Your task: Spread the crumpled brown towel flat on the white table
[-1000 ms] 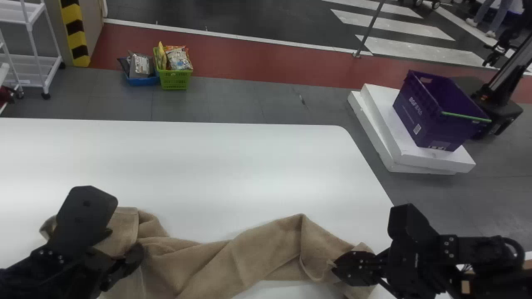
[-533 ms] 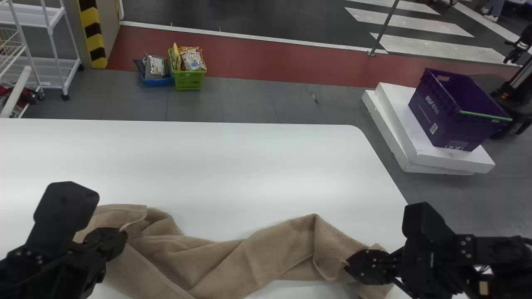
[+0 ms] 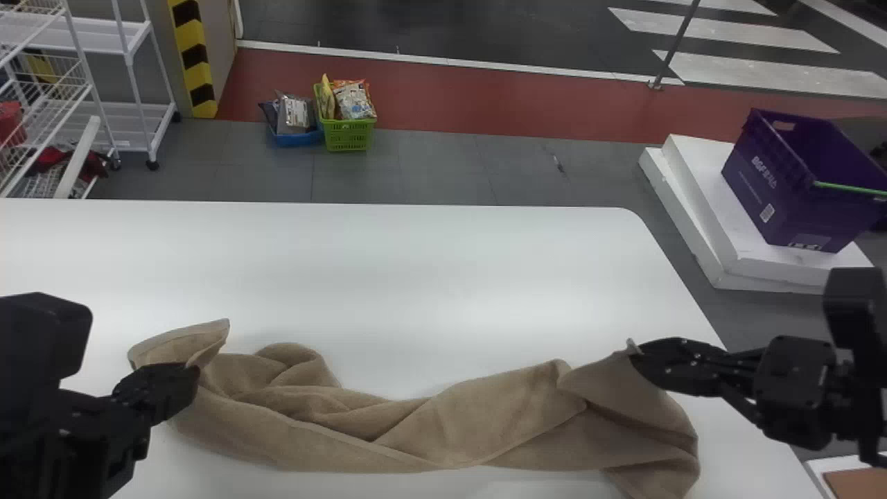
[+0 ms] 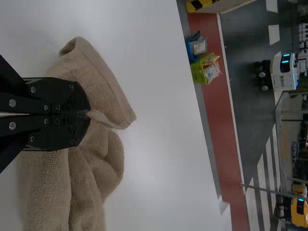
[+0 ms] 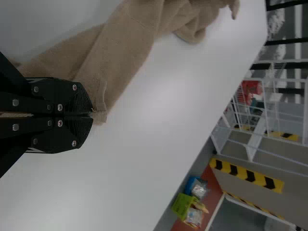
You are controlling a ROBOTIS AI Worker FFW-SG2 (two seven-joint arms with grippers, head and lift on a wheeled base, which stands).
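My left gripper (image 4: 89,114) and right gripper (image 5: 92,114) each pinch an end of the towel (image 3: 471,423), bunched lengthwise on the desk (image 3: 388,277). Pulling wide now could just tighten those folds, or slip the right's small pinch.

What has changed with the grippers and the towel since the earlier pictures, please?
The left gripper, its fingers apart at first, has closed on the towel and drawn that end leftward. The right gripper has moved forward and slightly right, bringing its end along. It still holds the towel, which remains bunched on the white table.
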